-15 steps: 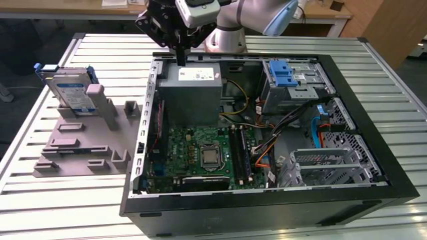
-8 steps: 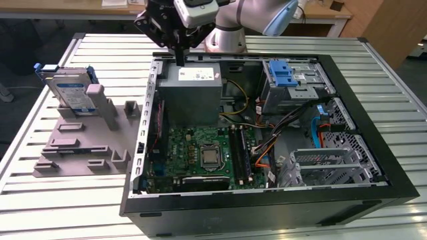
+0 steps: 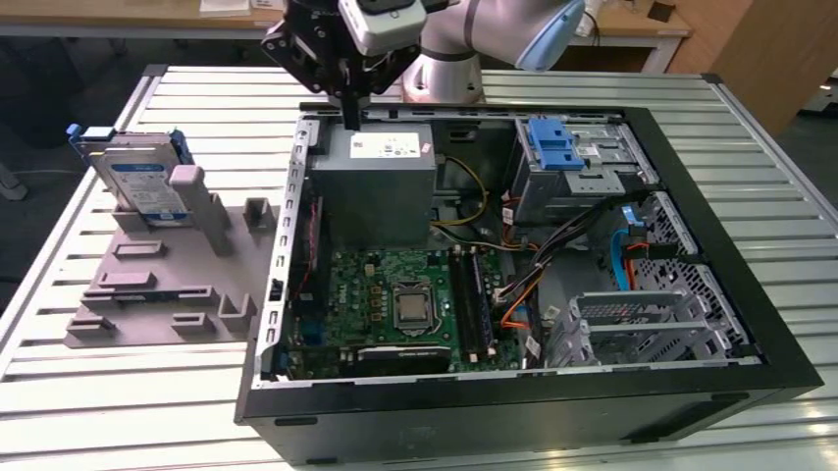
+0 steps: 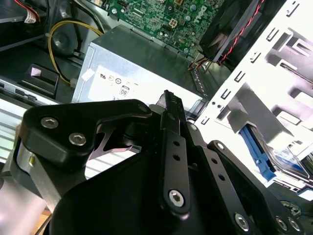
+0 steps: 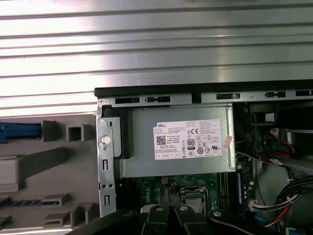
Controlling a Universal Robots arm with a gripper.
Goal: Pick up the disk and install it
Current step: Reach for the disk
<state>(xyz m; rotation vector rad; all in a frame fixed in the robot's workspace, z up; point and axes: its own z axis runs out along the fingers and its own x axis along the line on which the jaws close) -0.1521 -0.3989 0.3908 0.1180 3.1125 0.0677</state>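
Observation:
The disk (image 3: 137, 182) stands on edge in a grey holder (image 3: 157, 294) on the table, at the exterior view's left of the open computer case (image 3: 524, 392). It is silver with a blue-and-white label and a blue frame. My gripper (image 3: 351, 120) hangs above the far left corner of the case, over the grey power supply box (image 3: 373, 186), well apart from the disk. Its two black fingers are pressed together with nothing between them. The second wrist view shows the closed gripper (image 4: 167, 98) and a corner of the disk (image 4: 286, 159) beyond it.
Inside the case lie a green motherboard (image 3: 399, 299), loose cables (image 3: 576, 245), a silver drive cage with a blue latch (image 3: 556, 147) and an empty metal bay (image 3: 649, 319). The slatted metal table (image 3: 131, 412) surrounds the case. The first wrist view shows the power supply box (image 5: 176, 142).

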